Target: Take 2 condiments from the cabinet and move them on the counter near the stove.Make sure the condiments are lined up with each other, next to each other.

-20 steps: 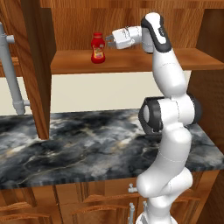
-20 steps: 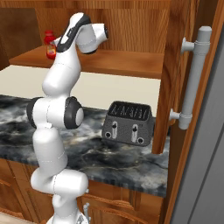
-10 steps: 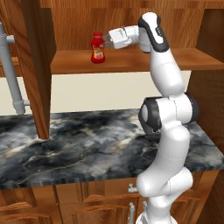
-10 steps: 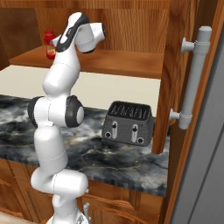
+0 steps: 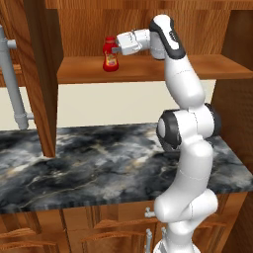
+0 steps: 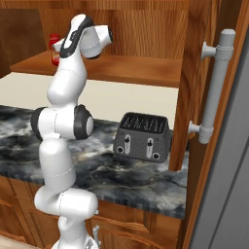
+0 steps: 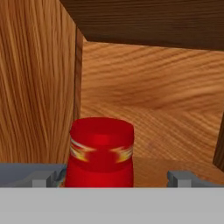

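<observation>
We find the ketchup bottle (image 5: 110, 54) standing upright on the wooden shelf (image 5: 148, 73) inside the open cabinet (image 5: 43, 79), toward the left end of that shelf and close to the cabinet's side wall, which is where a stored condiment would sit and why the arm has to reach up and in horizontally rather than down. The gripper (image 5: 116, 47) is level with the bottle's upper half and points straight at it from the bottle's right, so that the fingers can pass on either side of the body. In the hand view the 2 fingertips (image 7: 43, 180) stand spread wide, the right one well clear of the red bottle (image 7: 101, 152) and the left one right at its edge, with the bottle sitting left of centre between them; nothing is pinched. From the left base view the finger ends look to be right at the bottle's cap and shoulder, but we cannot tell whether they touch it or stop just short. We judge this to be the approach for the first pick, with neither condiment yet on the marble table (image 5: 99, 168) below the shelf, where a dark toaster (image 6: 143, 136) sits under the cabinet's right end.
</observation>
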You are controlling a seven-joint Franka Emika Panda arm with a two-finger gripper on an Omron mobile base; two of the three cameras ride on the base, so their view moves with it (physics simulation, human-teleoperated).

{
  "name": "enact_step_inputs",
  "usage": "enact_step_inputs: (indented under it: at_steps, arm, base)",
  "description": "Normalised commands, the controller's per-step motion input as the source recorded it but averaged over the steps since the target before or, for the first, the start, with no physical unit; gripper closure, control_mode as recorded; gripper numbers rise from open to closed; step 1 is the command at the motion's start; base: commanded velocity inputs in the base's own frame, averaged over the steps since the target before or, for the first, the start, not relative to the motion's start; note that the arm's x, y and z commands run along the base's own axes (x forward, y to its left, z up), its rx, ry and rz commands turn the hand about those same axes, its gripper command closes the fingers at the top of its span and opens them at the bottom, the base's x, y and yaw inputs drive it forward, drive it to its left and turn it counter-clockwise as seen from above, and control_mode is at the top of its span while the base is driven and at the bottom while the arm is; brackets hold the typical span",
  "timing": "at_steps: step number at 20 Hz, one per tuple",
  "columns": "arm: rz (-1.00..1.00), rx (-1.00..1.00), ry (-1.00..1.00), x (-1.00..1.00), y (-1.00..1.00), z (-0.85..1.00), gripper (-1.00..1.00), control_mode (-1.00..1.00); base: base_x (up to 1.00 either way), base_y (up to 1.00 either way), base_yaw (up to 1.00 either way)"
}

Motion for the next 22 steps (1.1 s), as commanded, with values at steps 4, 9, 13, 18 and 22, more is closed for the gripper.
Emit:
enact_step_inputs:
  at_steps: [4, 9, 13, 18, 22]
  arm:
    - [0.01, 0.00, 0.00, 0.00, 0.08, 0.00, -1.00, -1.00]
    - [0.01, 0.00, 0.00, 0.00, 0.08, 0.00, 1.00, -1.00]
    - [0.00, 0.00, 0.00, 0.00, 0.00, 0.00, 1.00, -1.00]
    - [0.00, 0.00, -0.03, -0.33, 0.00, 0.16, 1.00, -1.00]
    - [0.00, 0.01, -0.06, -0.88, -0.01, 0.06, 1.00, -1.00]
  base:
    - [0.00, 0.00, 0.00]
    - [0.00, 0.00, 0.00]
    - [0.00, 0.00, 0.00]
    - [0.00, 0.00, 0.00]
    - [0.00, 0.00, 0.00]
